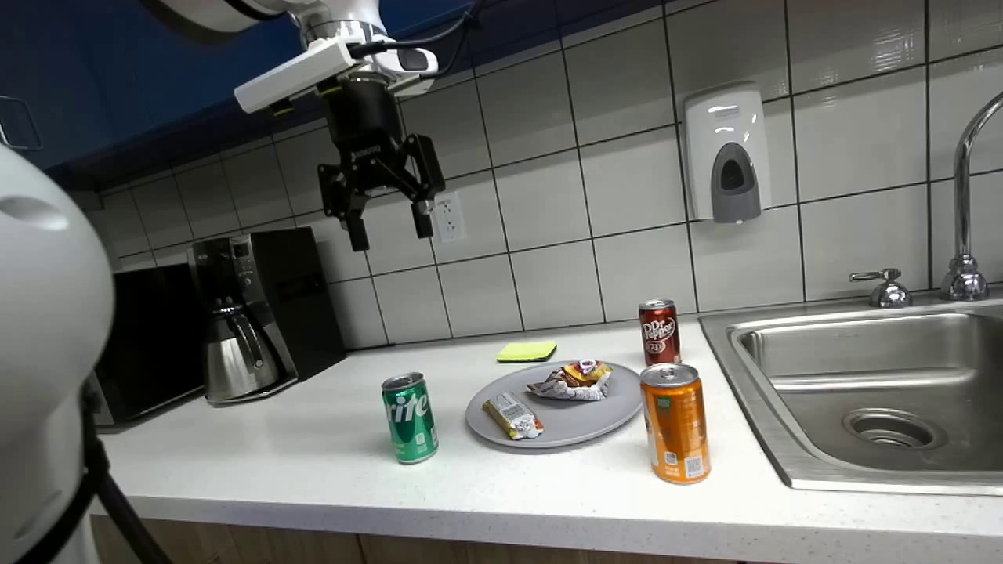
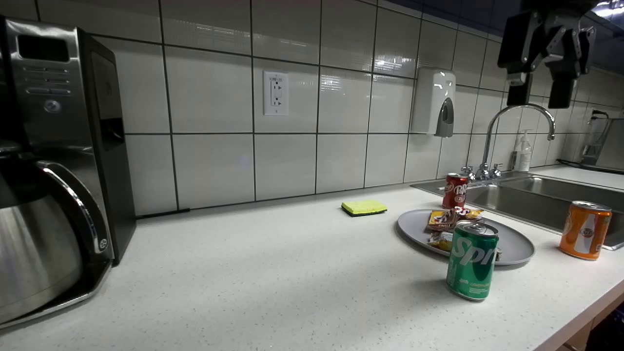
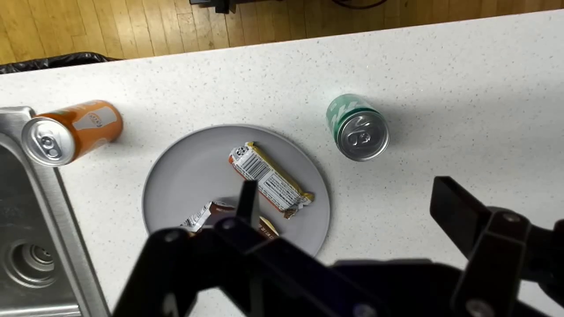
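Sprite can (image 1: 410,421), upright on the desk (image 1: 298,446) near the plate (image 1: 572,423): best to centre the tool (image 1: 392,229), high above with fingers apart, over it before lowering straight and slowly.

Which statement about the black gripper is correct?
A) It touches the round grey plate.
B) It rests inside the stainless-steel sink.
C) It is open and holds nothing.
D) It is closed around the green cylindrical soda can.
C, because in an exterior view the gripper hangs above the white counter with its fingertips apart and nothing gripped between them.
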`<state>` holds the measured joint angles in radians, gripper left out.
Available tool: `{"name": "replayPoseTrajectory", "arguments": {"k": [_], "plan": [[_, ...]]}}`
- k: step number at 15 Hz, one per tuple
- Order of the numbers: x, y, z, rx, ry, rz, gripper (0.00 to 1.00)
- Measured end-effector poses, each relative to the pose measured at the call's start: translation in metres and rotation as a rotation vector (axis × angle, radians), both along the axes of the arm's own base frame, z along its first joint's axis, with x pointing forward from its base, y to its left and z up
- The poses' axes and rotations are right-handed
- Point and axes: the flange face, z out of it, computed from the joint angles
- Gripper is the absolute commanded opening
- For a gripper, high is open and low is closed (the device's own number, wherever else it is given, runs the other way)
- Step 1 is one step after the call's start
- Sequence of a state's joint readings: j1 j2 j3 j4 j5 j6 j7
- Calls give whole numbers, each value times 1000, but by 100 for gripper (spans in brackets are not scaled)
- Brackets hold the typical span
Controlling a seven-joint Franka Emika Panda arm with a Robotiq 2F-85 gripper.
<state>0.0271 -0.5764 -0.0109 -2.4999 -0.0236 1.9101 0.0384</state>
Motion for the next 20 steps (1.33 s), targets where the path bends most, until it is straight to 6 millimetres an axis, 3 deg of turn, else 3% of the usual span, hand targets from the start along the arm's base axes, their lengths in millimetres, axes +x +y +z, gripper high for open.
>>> {"name": "replayPoseTrajectory", "arguments": {"k": [11,15,20], "plan": [[10,22,-25,-31,-134,-55,100],[13,15,-32,-31,-138,-73,100],[21,-9,-43,-25,-157,-129,100]]}}
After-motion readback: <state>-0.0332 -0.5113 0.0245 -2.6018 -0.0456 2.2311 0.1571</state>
